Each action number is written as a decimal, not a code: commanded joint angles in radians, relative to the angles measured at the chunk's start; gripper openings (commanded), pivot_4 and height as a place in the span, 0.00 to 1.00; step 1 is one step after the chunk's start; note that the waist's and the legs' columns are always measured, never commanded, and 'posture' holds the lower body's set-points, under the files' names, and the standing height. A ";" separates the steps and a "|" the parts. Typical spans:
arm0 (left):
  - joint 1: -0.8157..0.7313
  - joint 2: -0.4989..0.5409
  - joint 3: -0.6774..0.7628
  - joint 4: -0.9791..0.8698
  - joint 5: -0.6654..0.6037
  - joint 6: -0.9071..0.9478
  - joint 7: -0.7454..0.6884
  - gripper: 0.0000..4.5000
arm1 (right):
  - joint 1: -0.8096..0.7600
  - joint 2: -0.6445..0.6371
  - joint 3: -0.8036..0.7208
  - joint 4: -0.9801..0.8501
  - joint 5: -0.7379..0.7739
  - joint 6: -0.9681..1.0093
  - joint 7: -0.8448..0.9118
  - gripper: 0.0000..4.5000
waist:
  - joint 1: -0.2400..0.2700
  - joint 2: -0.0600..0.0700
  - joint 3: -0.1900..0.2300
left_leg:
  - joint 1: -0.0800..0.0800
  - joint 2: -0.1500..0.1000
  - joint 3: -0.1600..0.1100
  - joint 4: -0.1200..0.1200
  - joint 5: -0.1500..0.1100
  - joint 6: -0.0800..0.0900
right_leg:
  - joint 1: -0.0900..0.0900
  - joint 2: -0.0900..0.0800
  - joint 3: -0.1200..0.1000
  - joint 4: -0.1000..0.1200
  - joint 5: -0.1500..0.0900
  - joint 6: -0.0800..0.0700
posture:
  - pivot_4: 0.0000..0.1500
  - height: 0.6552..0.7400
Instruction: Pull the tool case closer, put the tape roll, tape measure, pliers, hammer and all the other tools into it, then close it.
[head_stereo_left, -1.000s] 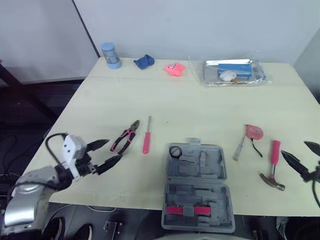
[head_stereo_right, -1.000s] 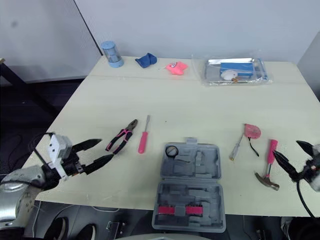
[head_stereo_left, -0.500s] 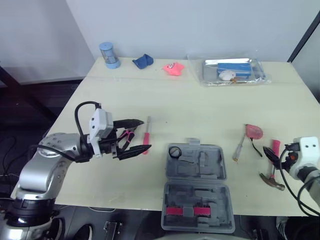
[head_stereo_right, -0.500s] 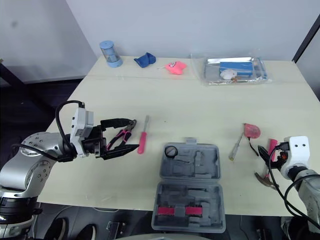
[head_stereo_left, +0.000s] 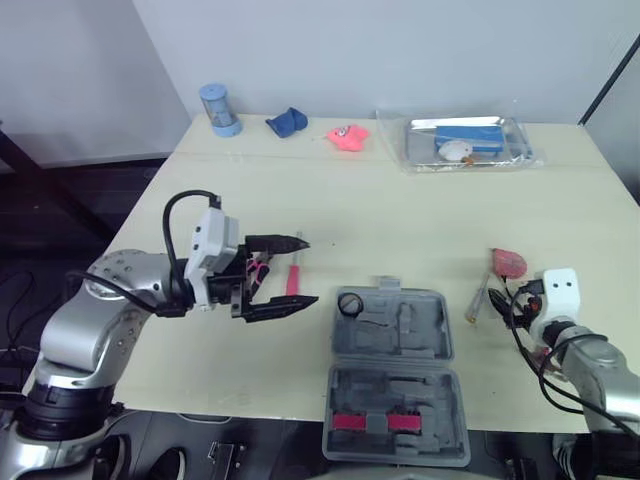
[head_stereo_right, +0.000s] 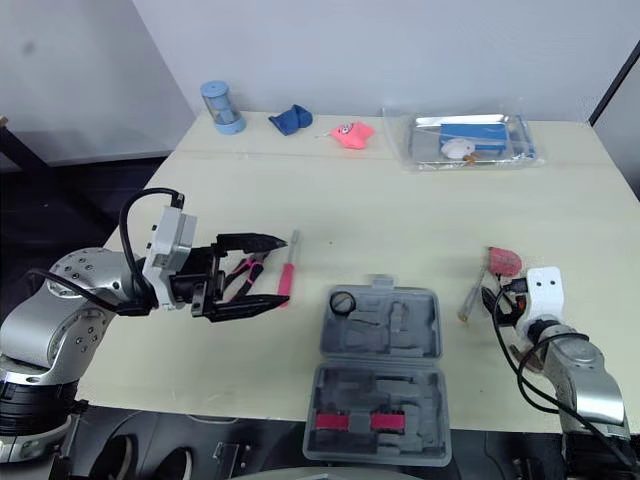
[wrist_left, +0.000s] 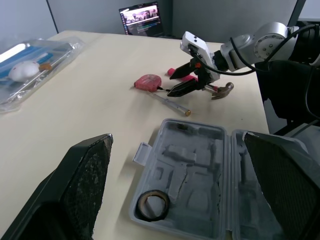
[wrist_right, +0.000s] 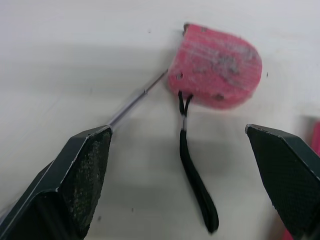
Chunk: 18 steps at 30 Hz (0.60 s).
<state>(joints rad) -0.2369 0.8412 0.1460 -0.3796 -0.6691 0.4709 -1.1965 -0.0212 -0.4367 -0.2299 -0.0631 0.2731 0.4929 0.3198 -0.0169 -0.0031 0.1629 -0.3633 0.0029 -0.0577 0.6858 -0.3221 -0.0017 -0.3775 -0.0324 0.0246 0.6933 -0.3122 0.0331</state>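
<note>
Left gripper (head_stereo_left: 306, 270) gapes wide, empty; the pink pliers (head_stereo_right: 243, 270) lie below, left of the open tool case (head_stereo_left: 392, 350). Right gripper (wrist_right: 177, 131) is spread, empty, with the pink tape measure (wrist_right: 215, 67) just ahead of its fingers, near the desk's (head_stereo_left: 400, 215) right edge.

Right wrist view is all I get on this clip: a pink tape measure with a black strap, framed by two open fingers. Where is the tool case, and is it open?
Observer: The tool case lies open at the near edge of the table, to the robot's left of the tape measure.
Operator: Anything inside?
Observer: A tape roll sits in a corner of the half farther from the robot.
Operator: And the left arm?
Observer: The left gripper is open high above the table, on the case's left.
</note>
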 joint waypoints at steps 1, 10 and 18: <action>-0.015 0.012 0.007 -0.027 -0.012 -0.001 0.001 0.99 | -0.032 0.007 -0.005 0.027 -0.016 -0.039 -0.008 1.00 | 0.000 0.000 0.000 | 0.000 0.000 0.000 0.000 0.000 0.000 | 0.000 0.000 0.000 0.000 0.000 0.000 | 1.00 1.00; -0.024 0.006 0.004 -0.049 -0.016 0.006 0.024 0.99 | -0.105 0.017 -0.020 0.136 -0.018 -0.039 -0.015 1.00 | -0.002 0.000 0.000 | 0.000 0.000 0.000 0.000 0.000 0.000 | 0.000 0.000 0.000 0.001 0.000 0.000 | 1.00 1.00; -0.020 0.002 0.000 -0.061 -0.017 0.005 0.033 1.00 | -0.119 0.034 -0.027 0.173 -0.021 -0.037 -0.035 0.82 | -0.002 0.000 0.000 | 0.000 0.000 0.000 0.000 0.000 0.000 | 0.000 0.000 0.001 0.000 0.000 0.000 | 1.00 1.00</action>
<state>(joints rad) -0.2536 0.8405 0.1436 -0.4112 -0.6711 0.4763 -1.1694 -0.1377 -0.4049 -0.2360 0.1102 0.2514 0.4671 0.2946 -0.0192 -0.0031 0.1629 -0.3630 0.0029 -0.0576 0.6858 -0.3222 -0.0014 -0.3779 -0.0321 0.0254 0.6940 -0.3122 0.0330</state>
